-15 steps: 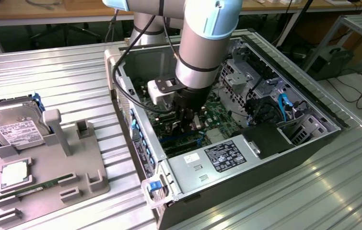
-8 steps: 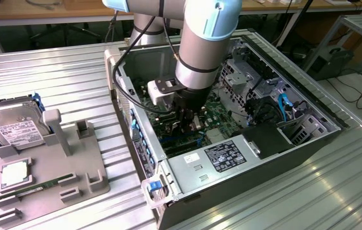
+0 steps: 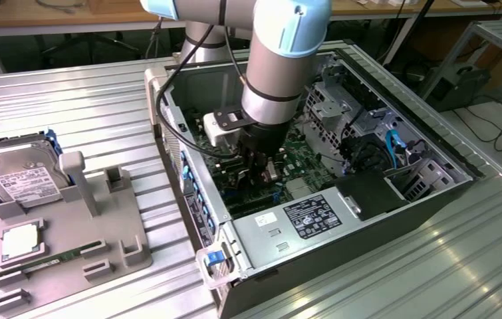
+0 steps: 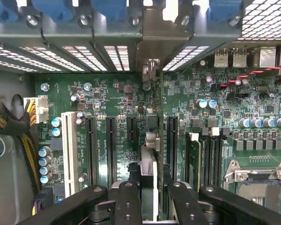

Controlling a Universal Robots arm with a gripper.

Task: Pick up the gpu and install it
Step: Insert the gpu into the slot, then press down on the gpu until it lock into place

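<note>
green motherboard (image 4: pixel 131 112) with black slots and one white slot (image 4: pixel 69 152), blue slot clips (image 4: pixel 61 9) up top – arm (image 3: pixel 277 60) is silver with light-blue caps, grey ribbed table (image 3: pixel 73 113), silver hard drive (image 3: pixel 16 179) with a white label

Exterior view high, oblique over open computer case (image 3: pixel 428 193), wrist view close above motherboard (image 4: pixel 117 108)

Computer case (image 3: pixel 428 193) lies on the table (image 3: pixel 73 113); parts tray (image 3: pixel 100 239) at the exterior view's left.
</note>
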